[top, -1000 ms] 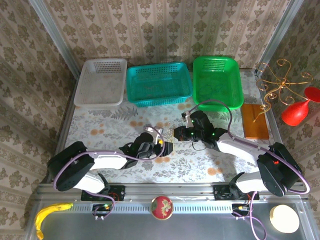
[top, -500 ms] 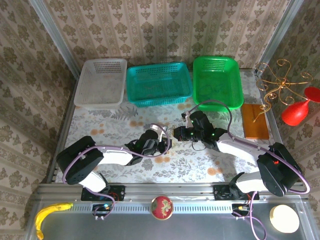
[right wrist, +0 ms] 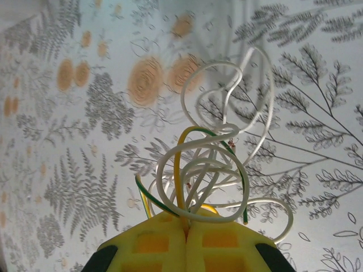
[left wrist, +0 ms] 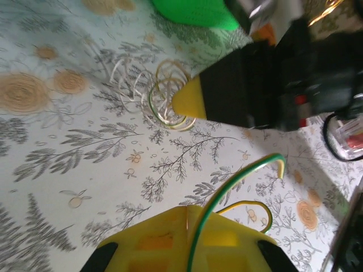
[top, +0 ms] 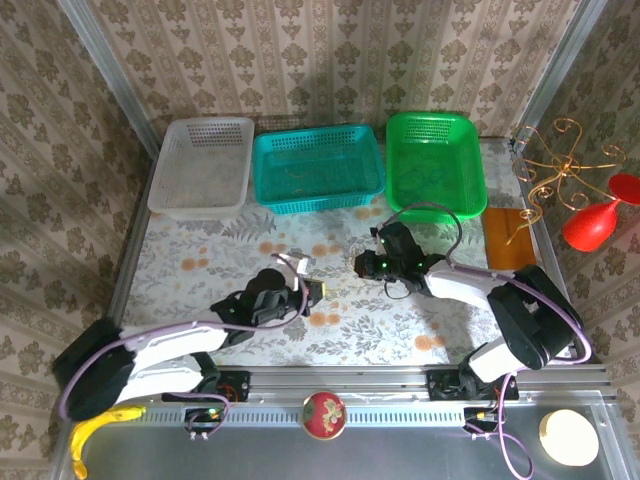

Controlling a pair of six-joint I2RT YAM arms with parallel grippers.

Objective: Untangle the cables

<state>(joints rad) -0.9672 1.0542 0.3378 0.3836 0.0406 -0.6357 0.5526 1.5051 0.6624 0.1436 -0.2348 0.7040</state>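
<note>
Down near the middle of the flower-printed cloth surface (top: 200, 262), the two arms meet with their tips close together but apart. The left pincer (left wrist: 187, 214) has its yellow fingers pressed flat together, and a thin green-and-yellow cord (left wrist: 235, 182) is nipped in the seam between them. The cord arches away from the fingers above the cloth, with a second small loop curling just beside it. In the top view the left pincer (top: 316, 291) sits just left of the right pincer (top: 360, 265) and a little nearer the arm bases.

The right pincer (right wrist: 186, 220) is likewise closed tight, its yellow fingers clamped on the knotted clump of cables (right wrist: 210, 161). The clump is made of thin white loops wound around one another, with a yellow strand and a green-yellow strand threaded through. It fans out from the fingertips over the cloth, the largest white loop farthest from the fingers. From the left wrist camera the same clump (left wrist: 164, 93) shows as a small coil on the cloth, right at the yellow tip of the right pincer. Whether the green-and-yellow cord is joined to the clump cannot be told.

Along the far edge a white mesh basket (top: 200, 165), a teal mesh basket (top: 318, 165) and a green plastic basket (top: 435, 160) stand side by side, well apart from the clump.
</note>
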